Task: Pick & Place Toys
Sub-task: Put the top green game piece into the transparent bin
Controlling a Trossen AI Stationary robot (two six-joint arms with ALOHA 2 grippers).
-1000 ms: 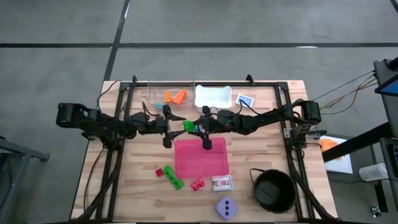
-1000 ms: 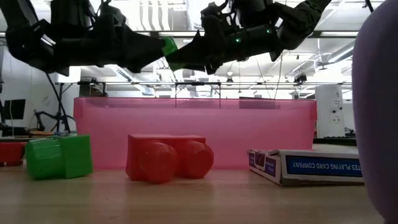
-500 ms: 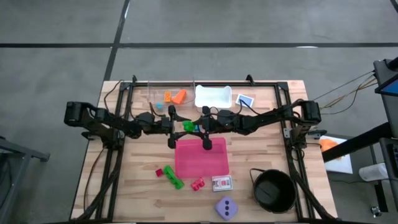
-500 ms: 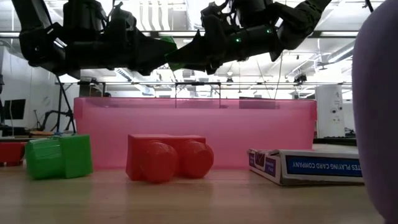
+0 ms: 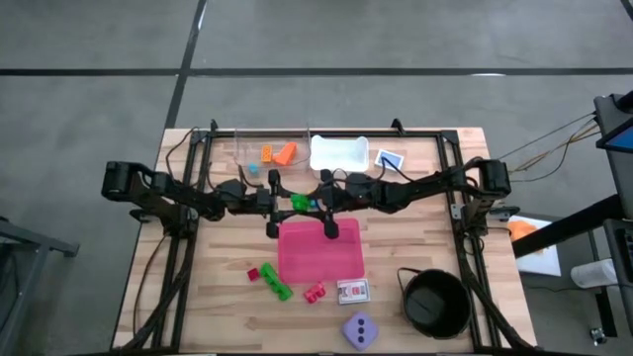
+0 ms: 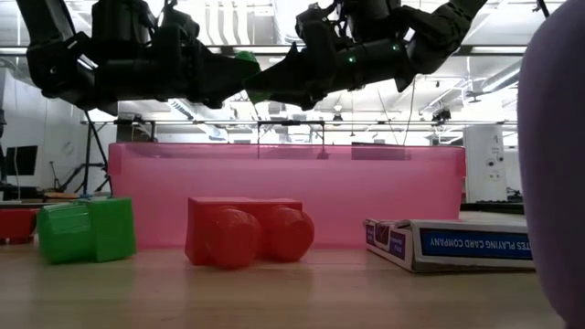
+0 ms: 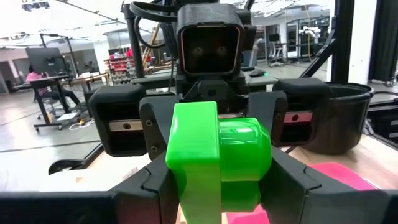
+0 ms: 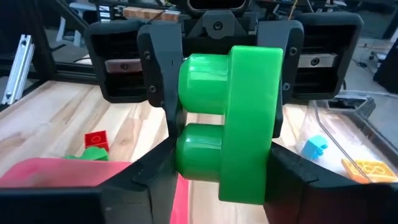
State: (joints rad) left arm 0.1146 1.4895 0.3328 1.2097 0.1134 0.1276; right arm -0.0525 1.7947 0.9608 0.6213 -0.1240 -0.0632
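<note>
A green two-stud brick point(image 5: 300, 202) hangs in the air over the far edge of the pink tray point(image 5: 318, 255). My left gripper point(image 7: 217, 183) reaches it from the table's left and my right gripper point(image 8: 221, 177) from the right. Both point about level, tip to tip, and each has its fingers closed on the brick. In the low view the brick point(image 6: 247, 64) shows between the two dark hands. More toys lie on the table: a red brick point(image 5: 253, 273), a green one point(image 5: 277, 287), a red-pink one point(image 5: 315, 293), a lilac die point(image 5: 359, 330) and an orange brick point(image 5: 285, 152). My left gripper pinches the brick between its two fingers. One finger lies on the flat back point(image 7: 173, 180), the other on the stud side point(image 7: 266, 177). The fingers come level from the table's left. The brick is lifted clear. My right gripper has the same brick between its two fingers. One finger is against the lower stud point(image 8: 179, 158), the other against the flat back point(image 8: 268, 162). They come from the table's right, nearly level. The studs stand one above the other.
A black round bowl point(image 5: 435, 302) stands near the front right. A playing-card box point(image 5: 353, 291) lies before the pink tray. A white tray point(image 5: 339, 152), a card point(image 5: 392, 159) and a clear container point(image 5: 259, 146) are at the far edge.
My left gripper has moved toward the table's right edge, up to the green brick in my right gripper, and its fingers now stand on both sides of it. The brick and my right gripper have stayed in place.
</note>
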